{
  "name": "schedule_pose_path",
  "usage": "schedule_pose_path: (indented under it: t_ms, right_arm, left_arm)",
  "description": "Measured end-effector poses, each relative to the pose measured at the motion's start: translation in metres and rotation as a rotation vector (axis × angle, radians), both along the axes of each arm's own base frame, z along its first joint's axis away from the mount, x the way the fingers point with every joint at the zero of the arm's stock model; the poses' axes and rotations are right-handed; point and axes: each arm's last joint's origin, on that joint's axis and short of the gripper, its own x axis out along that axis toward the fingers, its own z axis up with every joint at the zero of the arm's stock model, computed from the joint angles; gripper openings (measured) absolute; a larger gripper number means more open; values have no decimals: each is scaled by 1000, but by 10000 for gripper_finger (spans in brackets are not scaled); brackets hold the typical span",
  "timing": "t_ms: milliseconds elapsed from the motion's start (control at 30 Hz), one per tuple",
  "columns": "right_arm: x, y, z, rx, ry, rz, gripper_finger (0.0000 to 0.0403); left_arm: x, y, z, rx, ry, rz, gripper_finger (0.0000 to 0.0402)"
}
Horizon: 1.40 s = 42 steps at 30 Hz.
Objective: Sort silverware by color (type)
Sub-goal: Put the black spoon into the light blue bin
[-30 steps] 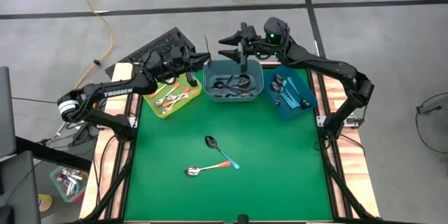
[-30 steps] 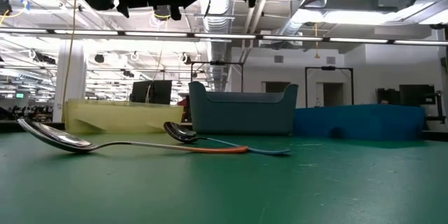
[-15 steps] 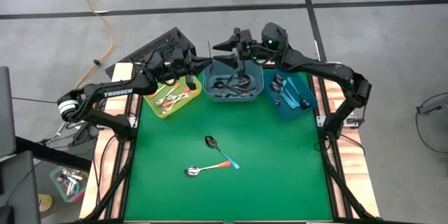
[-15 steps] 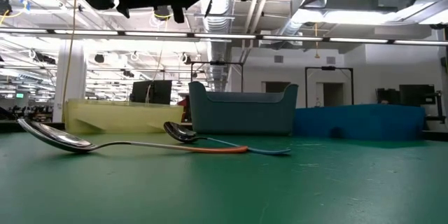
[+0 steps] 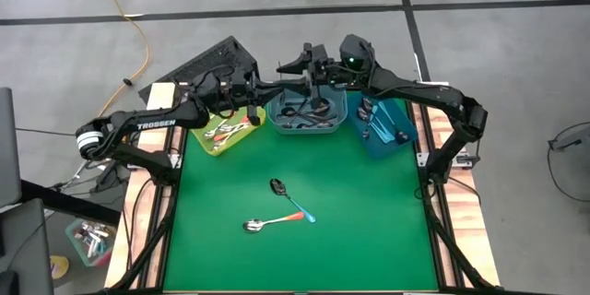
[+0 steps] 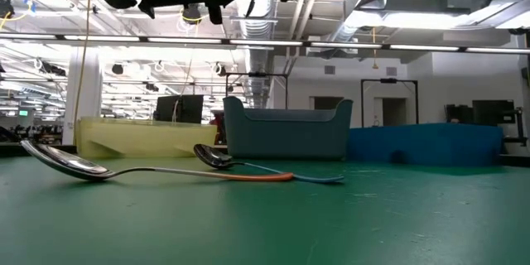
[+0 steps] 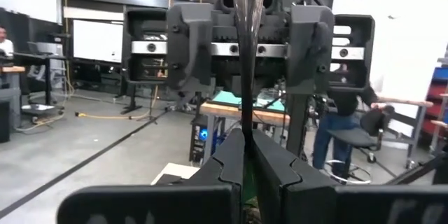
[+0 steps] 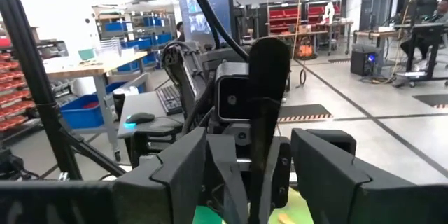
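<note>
Left wrist view: a dark metal spoon was seen pinched by its handle between the narrow fingers of the left gripper, raised near the grey-blue bin. The right gripper was held wide around it. For a clean handover, the handle should probably be clamped squarely before it is released.

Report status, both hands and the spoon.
Left hand shut on dark spoon, held aloft. Right hand open around it. Orange spoon, teal spoon on mat.
</note>
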Motion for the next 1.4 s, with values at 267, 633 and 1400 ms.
schedule_pose_path:
  t_ms: [267,633,1400]
  right_arm:
    - [2,5,-2,10,24,13,224]
    - [4,8,-10,-32,91,14,88]
    - [3,-1,-15,-13,134,-157,9]
  left_arm:
    - [2,-3,0,6,-2,2,0]
    - [2,-4,0,8,-2,-5,0]
    - [4,-2,-7,-57,57,80,58]
